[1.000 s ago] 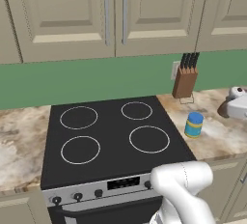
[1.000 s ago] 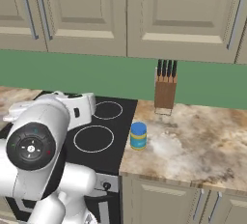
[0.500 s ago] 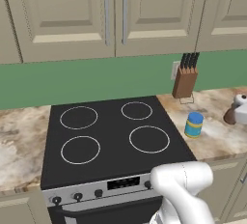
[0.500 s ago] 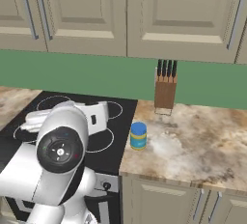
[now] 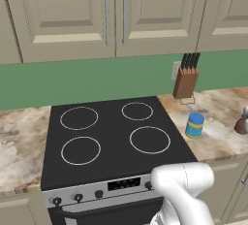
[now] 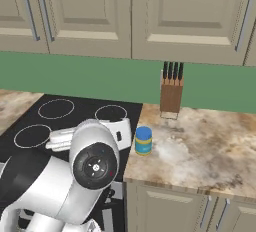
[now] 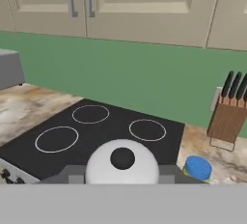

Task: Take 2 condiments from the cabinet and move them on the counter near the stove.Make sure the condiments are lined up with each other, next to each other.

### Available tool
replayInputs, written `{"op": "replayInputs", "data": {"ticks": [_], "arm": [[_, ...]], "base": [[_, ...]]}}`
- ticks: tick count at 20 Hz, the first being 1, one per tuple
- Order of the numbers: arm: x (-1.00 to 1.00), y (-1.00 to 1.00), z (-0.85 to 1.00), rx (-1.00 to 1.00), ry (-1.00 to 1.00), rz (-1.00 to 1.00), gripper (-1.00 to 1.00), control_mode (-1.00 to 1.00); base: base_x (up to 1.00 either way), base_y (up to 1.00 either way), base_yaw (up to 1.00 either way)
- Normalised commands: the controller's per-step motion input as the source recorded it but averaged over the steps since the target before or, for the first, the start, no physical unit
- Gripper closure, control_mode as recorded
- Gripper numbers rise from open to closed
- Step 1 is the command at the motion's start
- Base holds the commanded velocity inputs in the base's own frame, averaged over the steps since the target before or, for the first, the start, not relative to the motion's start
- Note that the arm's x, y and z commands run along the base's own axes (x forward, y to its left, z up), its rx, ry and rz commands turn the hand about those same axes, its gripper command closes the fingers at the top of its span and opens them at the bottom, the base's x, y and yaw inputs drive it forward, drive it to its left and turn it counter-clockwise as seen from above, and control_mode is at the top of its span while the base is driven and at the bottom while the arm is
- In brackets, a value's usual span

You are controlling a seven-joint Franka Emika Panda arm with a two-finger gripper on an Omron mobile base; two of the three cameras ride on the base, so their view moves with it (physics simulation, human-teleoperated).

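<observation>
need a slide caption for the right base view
Squat blue jar with yellow band upright on the tan marbled counter, between the black four-ring cooktop and wooden knife block.

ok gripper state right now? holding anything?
Gripper: closed on a small shaker with a pale, dark-holed top. Blue jar sits on the counter beside the stove.

Set on the short marbled stone counter (image 5: 220, 136), just right of the black glass cooktop (image 5: 109, 136): squat blue jar with yellow band (image 5: 194, 125). Behind it, against the wall: wooden knife block (image 5: 186, 79). Above all: panelled-door wall cabinets (image 5: 116, 15).
</observation>
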Motion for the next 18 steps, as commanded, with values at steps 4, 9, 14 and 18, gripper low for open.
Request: {"op": "replayInputs", "data": {"ticks": [4, 9, 14, 18], "arm": [[0.12, -0.4, -0.44, -0.02, 0.0, 0.0, 1.0, -1.0], [0.2, -0.39, -0.5, -0.01, 0.0, 0.02, 1.0, -1.0], [0.32, -0.31, -0.49, -0.03, 0.0, 0.08, 1.0, -1.0], [0.32, -0.15, -0.38, -0.01, 0.0, 0.13, 1.0, -1.0]], "base": [[0.0, 0.0, 0.0], [0.0, 0.0, 0.0], [0.0, 0.0, 0.0], [0.0, 0.0, 0.0]]}}
